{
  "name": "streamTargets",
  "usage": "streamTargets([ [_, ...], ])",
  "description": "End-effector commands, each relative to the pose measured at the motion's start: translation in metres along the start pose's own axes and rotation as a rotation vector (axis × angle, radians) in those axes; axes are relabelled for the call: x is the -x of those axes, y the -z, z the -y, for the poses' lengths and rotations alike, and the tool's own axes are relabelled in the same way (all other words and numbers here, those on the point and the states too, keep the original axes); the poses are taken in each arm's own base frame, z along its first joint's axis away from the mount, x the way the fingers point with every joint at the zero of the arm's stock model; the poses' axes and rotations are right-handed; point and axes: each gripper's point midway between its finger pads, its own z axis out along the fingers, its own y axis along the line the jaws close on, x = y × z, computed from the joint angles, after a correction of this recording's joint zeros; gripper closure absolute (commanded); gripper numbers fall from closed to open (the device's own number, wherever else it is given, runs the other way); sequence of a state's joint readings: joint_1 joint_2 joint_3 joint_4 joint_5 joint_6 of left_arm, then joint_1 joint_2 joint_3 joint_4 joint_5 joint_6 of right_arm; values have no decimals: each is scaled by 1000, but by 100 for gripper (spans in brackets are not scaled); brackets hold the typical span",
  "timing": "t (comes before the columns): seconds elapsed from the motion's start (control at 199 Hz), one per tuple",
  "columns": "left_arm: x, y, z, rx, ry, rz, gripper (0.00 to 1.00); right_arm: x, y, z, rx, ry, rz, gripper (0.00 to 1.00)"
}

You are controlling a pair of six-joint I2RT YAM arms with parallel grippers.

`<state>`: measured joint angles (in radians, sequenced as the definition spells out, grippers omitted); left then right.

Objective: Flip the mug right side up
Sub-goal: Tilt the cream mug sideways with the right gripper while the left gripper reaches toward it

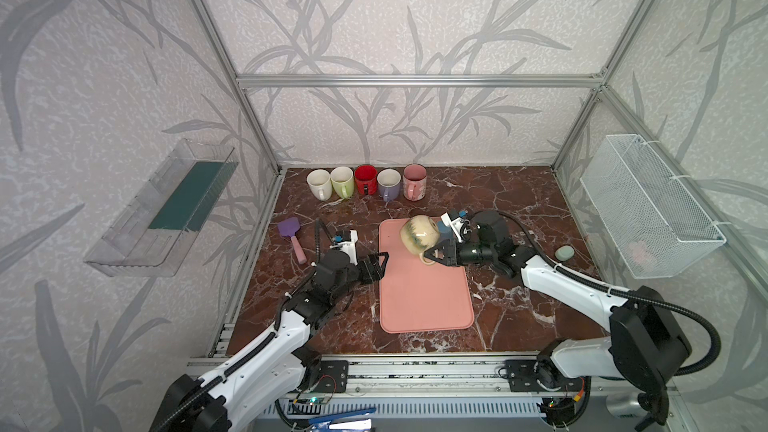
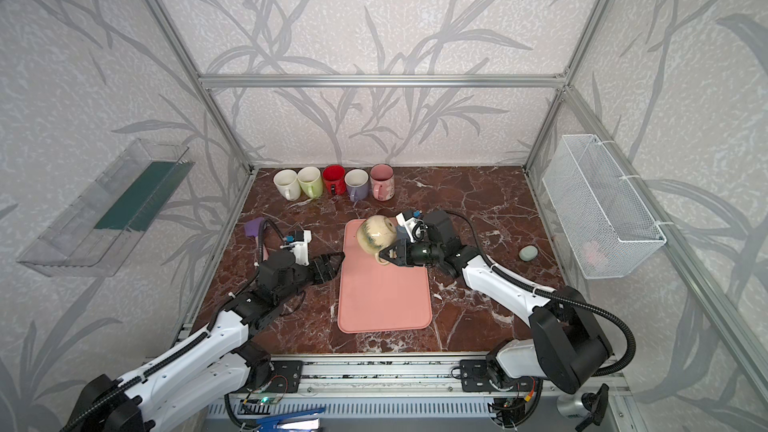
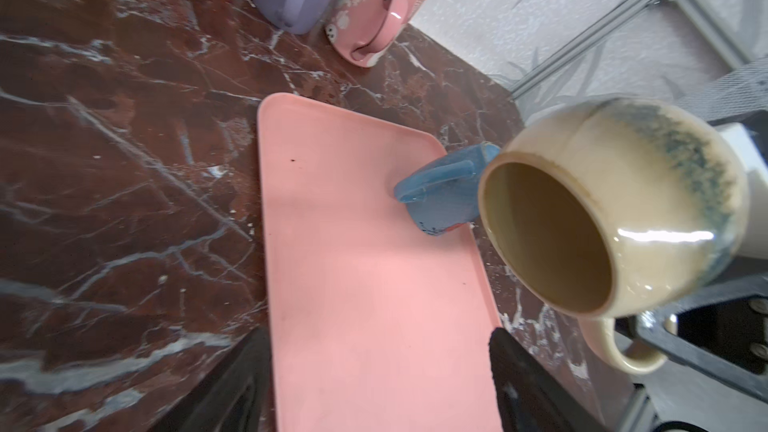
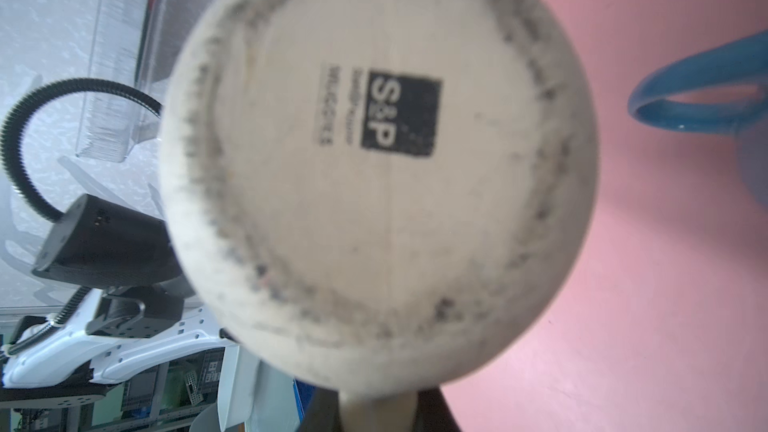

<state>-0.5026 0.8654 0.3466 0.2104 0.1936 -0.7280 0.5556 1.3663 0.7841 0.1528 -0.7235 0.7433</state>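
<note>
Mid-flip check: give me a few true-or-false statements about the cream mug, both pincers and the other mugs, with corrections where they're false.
1. The right pincer grips the cream mug by its handle. True.
2. The cream mug stands upright on the pink mat. False: it is held above the mat, tipped on its side, with its mouth towards the left arm.
3. The left pincer is shut on the blue mug. False: it is open and empty at the mat's left edge; the blue mug rests on the mat.
4. A row of five mugs stands along the back of the table. True.
</note>
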Motion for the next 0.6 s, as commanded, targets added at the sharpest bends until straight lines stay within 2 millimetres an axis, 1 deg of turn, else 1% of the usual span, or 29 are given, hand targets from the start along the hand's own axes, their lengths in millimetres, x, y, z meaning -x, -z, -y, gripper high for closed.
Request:
streamTargets([
  [0.0, 18, 7, 48, -262, 24, 67, 23, 31, 17, -48, 171, 132, 110, 100],
  [0.105, 13, 6, 62, -374, 50, 59, 30, 36, 21, -52, 207, 125, 126, 100],
  [0.151, 12, 6, 67, -416, 60, 53, 31, 37, 21, -54, 219, 125, 129, 100],
  [0.231, 11, 6, 79, -491, 70, 34, 32, 39, 21, -57, 236, 126, 131, 100],
  [0.286, 11, 6, 87, -540, 76, 28, 29, 41, 22, -59, 249, 129, 134, 100],
  [0.387, 17, 9, 99, -616, 95, 39, 29, 44, 23, -64, 275, 134, 144, 100],
  [0.457, 21, 9, 105, -653, 114, 45, 35, 47, 25, -68, 296, 135, 149, 100],
  [0.527, 25, 9, 114, -695, 116, 41, 46, 50, 26, -74, 317, 140, 157, 100],
  [0.598, 29, 8, 122, -735, 121, 33, 50, 53, 27, -78, 339, 144, 162, 100],
])
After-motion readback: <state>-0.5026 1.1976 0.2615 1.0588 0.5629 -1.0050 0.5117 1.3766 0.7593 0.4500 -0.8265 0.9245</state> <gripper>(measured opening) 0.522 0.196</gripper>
